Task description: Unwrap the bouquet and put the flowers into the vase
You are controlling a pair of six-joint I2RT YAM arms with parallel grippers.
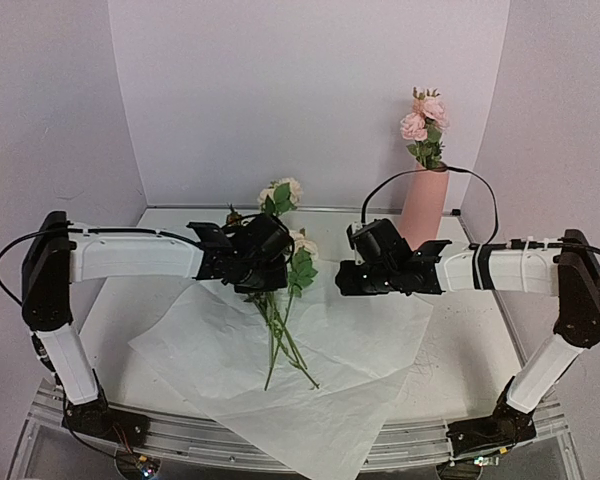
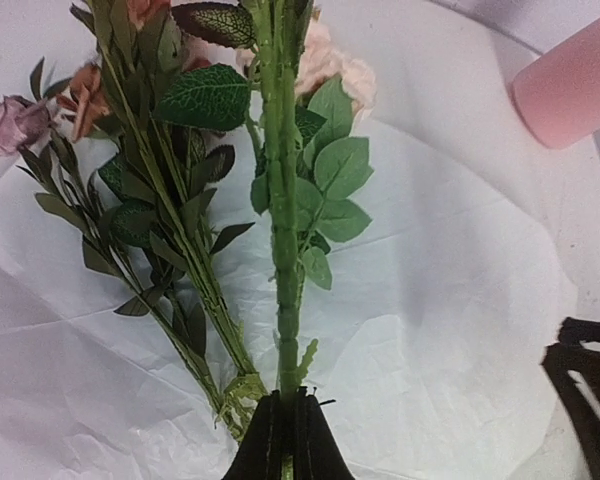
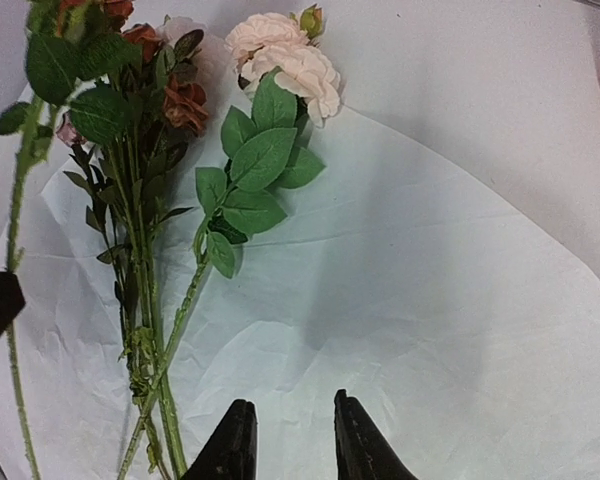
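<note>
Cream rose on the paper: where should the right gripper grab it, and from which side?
Probably the bare stem just below its leaves, from above, with the right gripper set across it. There it lies on the paper, clear of the other stems; lower down they converge.

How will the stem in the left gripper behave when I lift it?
The rose stem, pinched by the left gripper, looks long and slender, so it will probably flex and sway. Its leafy top may droop sideways. It is likely light.
</note>
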